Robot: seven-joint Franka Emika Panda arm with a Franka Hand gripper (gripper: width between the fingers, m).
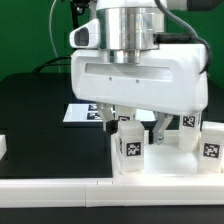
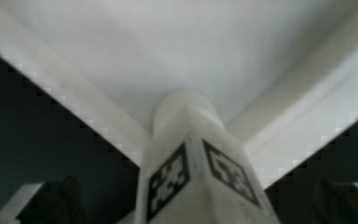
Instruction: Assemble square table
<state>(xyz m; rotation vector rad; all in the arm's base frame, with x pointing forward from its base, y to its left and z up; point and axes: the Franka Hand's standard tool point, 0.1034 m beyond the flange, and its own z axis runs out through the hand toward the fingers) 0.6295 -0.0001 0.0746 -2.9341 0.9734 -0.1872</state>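
The gripper [image 1: 138,127] is seen spread apart around an upright leg [image 1: 131,146] on the tabletop [image 1: 150,165]; if lifted crookedly, that leg could be knocked over.

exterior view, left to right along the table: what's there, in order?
Small white block at the left edge → flat white marker board with printed tags → short white tagged leg under the open gripper → short white tagged leg behind it → short white tagged leg at the right edge.
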